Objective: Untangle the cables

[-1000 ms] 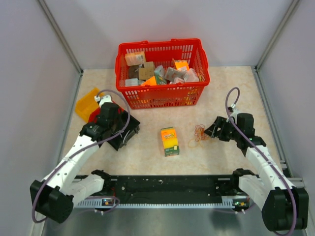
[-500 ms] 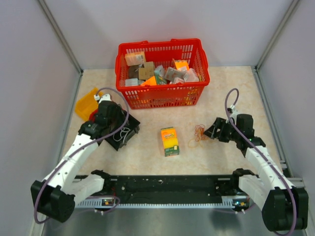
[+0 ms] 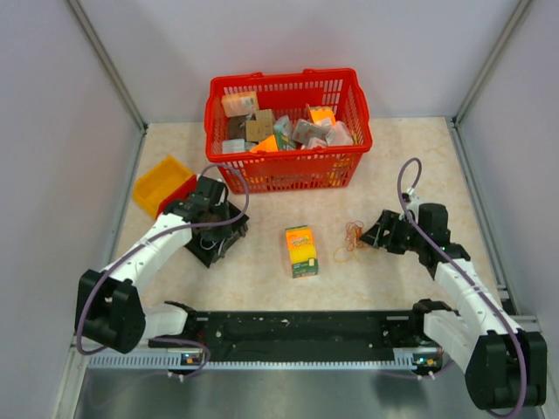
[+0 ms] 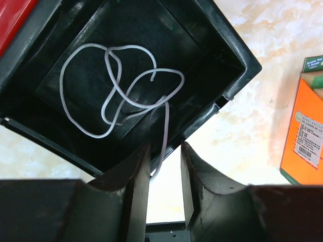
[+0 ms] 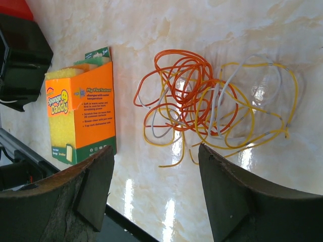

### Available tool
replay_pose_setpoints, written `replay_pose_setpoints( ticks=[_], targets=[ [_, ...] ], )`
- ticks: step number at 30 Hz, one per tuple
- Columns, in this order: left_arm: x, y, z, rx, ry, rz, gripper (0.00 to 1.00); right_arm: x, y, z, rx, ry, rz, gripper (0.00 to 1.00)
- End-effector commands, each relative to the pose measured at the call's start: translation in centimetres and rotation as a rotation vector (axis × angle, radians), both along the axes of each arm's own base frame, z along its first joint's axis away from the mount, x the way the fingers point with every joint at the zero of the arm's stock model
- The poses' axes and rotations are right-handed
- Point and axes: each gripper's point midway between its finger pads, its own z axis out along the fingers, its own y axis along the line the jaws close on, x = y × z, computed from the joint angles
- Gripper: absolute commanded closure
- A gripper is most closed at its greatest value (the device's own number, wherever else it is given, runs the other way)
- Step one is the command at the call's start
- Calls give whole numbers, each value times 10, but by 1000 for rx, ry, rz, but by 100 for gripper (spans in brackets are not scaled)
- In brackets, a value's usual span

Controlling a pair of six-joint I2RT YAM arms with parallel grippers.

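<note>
— What is being counted, going from the left?

— Three small bins are being counted at the left: one yellow bin [image 3: 155,183]; one red bin [image 3: 180,194], which is being largely hidden beside it; and one black bin [image 3: 229,234]. One red basket [image 3: 288,172] is being seen at the back centre; one sponge box [image 3: 301,250] is lying in the middle of the table [image 3: 410,157]; one bundle of cables [image 3: 352,236] is lying on the table just to the right of that box, apart from it.

— What is being carried in each container?

— One white cable [image 4: 118,88] is being carried in the black bin, looped on its floor, with one end trailing over the near wall; the basket is being crowded by small boxes and packets, too many to be counted surely; the red bin's inside is not being shown.

— And the two grippers?

— The left gripper [image 4: 164,169] is being hung over the black bin's near wall with its fingers narrowly parted; the trailing end is passing through the gap and is not being pinched. The right gripper [image 5: 155,151] is being spread wide just beside the bundle; nothing is being grasped; orange, yellow and white strands are lying tangled beyond its fingers.
</note>
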Motion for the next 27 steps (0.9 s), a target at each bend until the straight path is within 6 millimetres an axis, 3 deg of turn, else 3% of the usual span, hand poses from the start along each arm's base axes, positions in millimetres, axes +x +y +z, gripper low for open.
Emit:
replay_pose_setpoints(
  ticks=[1,7,9,12,18,23,27],
  targets=[
    [2,-3,7,-16,-25,-25,71,3,4,6,7,-48,24,33],
    [-6,2,12,-7,-34,-12,76,4,5,3,7,-36,29,33],
    [-9,4,15,-1,-38,-9,66,4,5,4,8,-39,32,33],
    [-12,4,14,-12,-42,-11,63,4,5,3,6,-40,30,33],
    [-14,3,7,-12,-24,-11,74,4,5,4,8,-39,32,33],
    [-13,7,7,9,-22,0,75,3,5,5,10,-40,28,33],
    [-12,8,11,15,-30,-6,87,3,5,4,10,-39,28,33]
  ],
)
